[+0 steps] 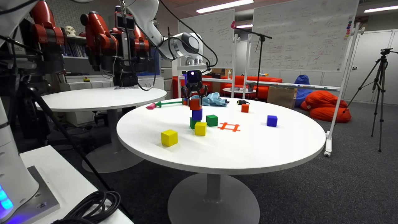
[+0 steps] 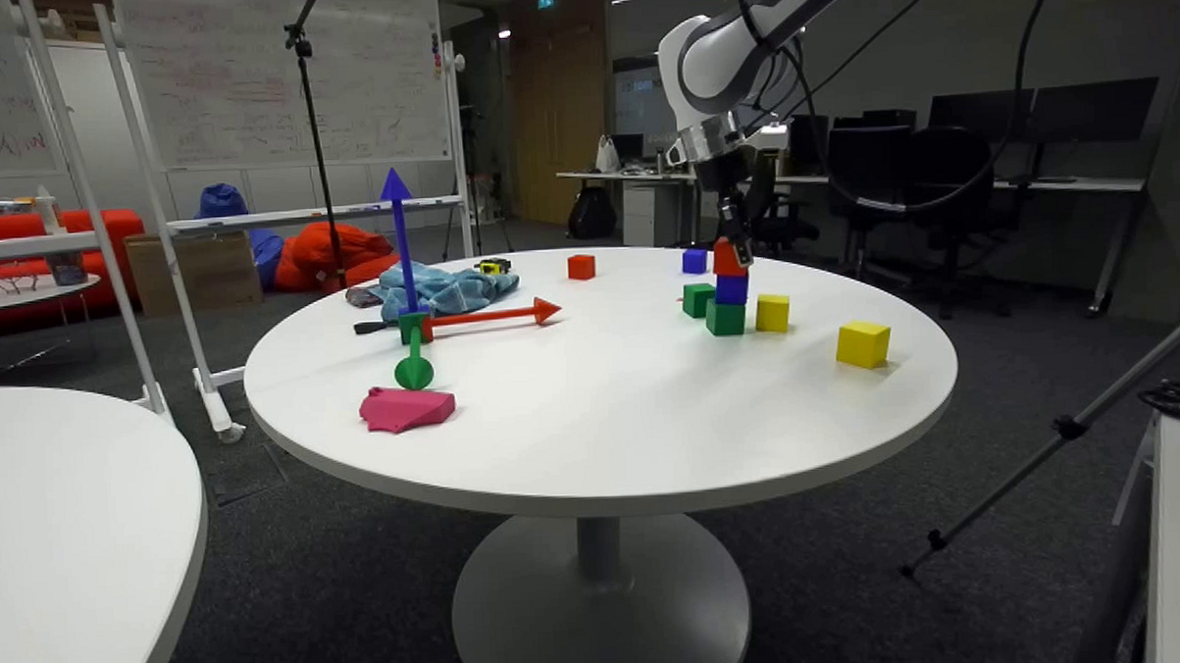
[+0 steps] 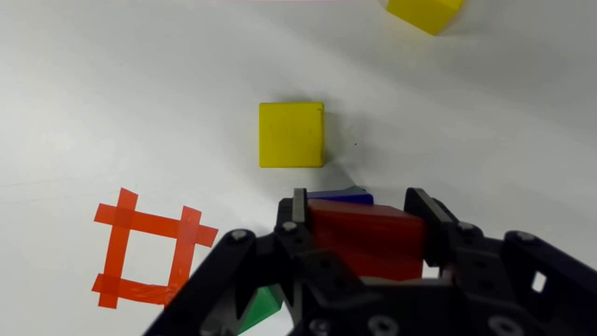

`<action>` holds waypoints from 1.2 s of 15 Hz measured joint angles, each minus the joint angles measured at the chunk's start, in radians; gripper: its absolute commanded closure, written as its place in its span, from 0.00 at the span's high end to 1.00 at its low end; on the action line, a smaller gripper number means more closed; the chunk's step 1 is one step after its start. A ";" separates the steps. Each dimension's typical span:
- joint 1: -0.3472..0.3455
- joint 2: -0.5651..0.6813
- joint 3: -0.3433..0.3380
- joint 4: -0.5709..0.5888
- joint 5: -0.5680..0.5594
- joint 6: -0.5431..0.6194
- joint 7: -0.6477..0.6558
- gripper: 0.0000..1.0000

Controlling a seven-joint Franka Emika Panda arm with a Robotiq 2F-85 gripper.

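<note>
Fingers (image 3: 299, 206) are opening around a red block (image 3: 368, 238), which is seen in both exterior views at the top of a stack (image 1: 196, 114), over a blue block (image 2: 732, 289) and, at the foot, a green block (image 2: 725, 318). In the wrist view the blue block is covered except for a thin strip. A square of orange tape (image 3: 156, 225) is laid out plainly in that view, apart from one covered corner, while in an exterior view only a scrap of it is shown beside a second green block (image 2: 699, 300). In an exterior view the stack's green block is partly hidden by a yellow block (image 1: 200, 128); by the wrist view a gap is revealed between that yellow block and the stack.

The stack is placed well in from the round rim of the white surface (image 1: 273, 146); an outer yellow block (image 1: 169, 138) is set nearer the edge. Between the stack and a model of three joined arrows (image 2: 413, 328), a broad stretch of the surface is spread. Room at the foot of the stack is narrowed by the yellow block and the second green block. Farther off, a lone blue block (image 1: 272, 120), a lone red block (image 1: 245, 108), a crumpled blue cloth (image 2: 451, 289) and a pink piece (image 2: 406, 409) are seen in both exterior views.
</note>
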 measured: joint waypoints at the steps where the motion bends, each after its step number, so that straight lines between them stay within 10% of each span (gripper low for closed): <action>1: 0.001 0.001 0.000 0.000 0.000 0.000 0.004 0.95; 10: 0.012 -0.021 -0.005 -0.030 -0.014 0.038 0.070 1.00; 18: -0.012 -0.264 -0.059 -0.364 -0.014 0.287 0.173 1.00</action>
